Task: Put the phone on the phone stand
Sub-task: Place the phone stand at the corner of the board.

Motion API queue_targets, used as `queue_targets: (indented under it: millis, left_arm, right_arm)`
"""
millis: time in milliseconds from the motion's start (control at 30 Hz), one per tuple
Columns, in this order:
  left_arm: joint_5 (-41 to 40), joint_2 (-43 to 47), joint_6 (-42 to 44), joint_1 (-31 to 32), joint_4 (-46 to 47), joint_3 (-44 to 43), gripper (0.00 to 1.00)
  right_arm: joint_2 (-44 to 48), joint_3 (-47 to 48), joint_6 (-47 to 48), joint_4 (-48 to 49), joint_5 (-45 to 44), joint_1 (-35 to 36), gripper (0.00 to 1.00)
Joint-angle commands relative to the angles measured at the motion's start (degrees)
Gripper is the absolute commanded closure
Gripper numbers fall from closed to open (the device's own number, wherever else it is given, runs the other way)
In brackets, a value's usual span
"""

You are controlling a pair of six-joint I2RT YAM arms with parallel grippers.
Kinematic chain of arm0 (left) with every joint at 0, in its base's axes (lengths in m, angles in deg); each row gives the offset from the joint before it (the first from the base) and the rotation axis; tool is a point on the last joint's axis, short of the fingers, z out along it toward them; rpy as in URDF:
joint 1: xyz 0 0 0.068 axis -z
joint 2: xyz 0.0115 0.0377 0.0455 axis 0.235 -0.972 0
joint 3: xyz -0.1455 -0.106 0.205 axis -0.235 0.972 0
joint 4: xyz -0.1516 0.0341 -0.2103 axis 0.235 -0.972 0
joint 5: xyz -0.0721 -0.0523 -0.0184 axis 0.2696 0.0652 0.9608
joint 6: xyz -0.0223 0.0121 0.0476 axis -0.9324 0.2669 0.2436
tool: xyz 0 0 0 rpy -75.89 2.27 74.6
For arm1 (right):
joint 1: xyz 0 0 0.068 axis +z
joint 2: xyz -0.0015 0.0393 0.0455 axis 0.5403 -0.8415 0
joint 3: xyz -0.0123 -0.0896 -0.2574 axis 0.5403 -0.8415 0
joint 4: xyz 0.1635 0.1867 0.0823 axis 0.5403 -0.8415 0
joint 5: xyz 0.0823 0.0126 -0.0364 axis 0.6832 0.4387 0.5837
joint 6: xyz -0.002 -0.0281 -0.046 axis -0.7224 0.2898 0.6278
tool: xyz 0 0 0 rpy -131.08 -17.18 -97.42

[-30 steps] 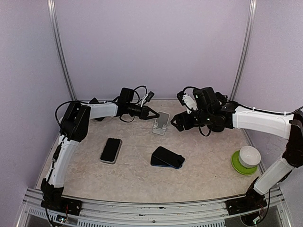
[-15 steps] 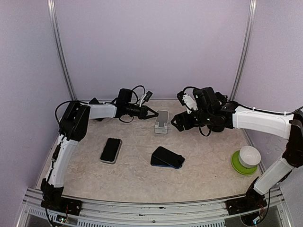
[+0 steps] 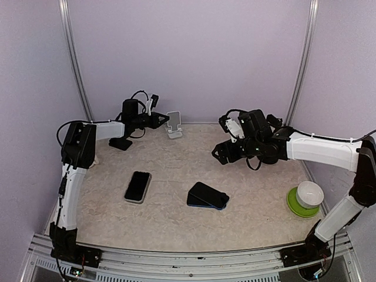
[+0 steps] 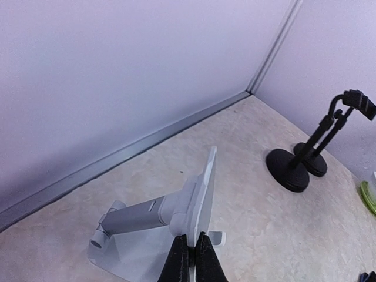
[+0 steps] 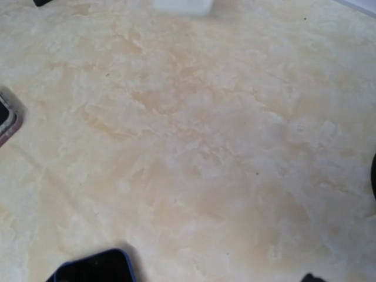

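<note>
The left pincer (image 3: 166,121) clamps the plate of the phone stand (image 3: 174,124) at the table's (image 3: 258,200) far left — probably steadying or repositioning it. The right pincer (image 3: 220,154) hangs wide and empty over mid-table, while the phone (image 3: 137,187) lies flat, near left — unclaimed.

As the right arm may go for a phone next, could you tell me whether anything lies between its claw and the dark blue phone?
Nothing visible does. The right claw hangs open over bare tabletop; the dark blue phone lies below it in the top view, with only marbled surface between them.
</note>
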Motion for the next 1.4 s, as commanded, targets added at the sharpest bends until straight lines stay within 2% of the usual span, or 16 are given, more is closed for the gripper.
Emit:
queue_targets:
  millis: [0,200,400,700,1133,1267,1367]
  left_arm:
    - [-7.0,1.6,-0.4,-0.7,5.3,-1.3,1.0]
    - [-12.9,0.1,0.4,-1.4,4.4,-2.9,1.0]
    - [-15.5,0.5,-1.6,-2.5,6.4,-0.3,1.0]
    - [-9.3,-2.1,-3.7,-5.1,8.8,0.8,1.0]
    - [-10.9,-3.3,-4.5,-6.1,5.8,1.2,1.0]
    - [-10.4,-2.9,-4.9,-5.9,5.7,1.8,0.93]
    - [-10.0,-3.2,-5.5,-5.9,4.3,1.3,0.92]
  right_arm:
    - [-1.4,0.2,0.4,-1.6,-0.8,0.3,0.16]
    - [-2.5,1.2,0.7,-2.3,-0.8,0.3,0.16]
    - [-2.6,1.1,0.9,-2.6,-1.1,0.3,0.16]
    - [-2.8,1.1,0.9,-2.6,-1.0,0.3,0.16]
    - [-3.4,1.8,0.8,-2.6,-0.5,0.3,0.16]
    - [-3.5,2.2,0.8,-2.9,-0.4,0.3,0.16]
    - [-3.4,2.3,1.0,-3.1,-0.5,0.3,0.16]
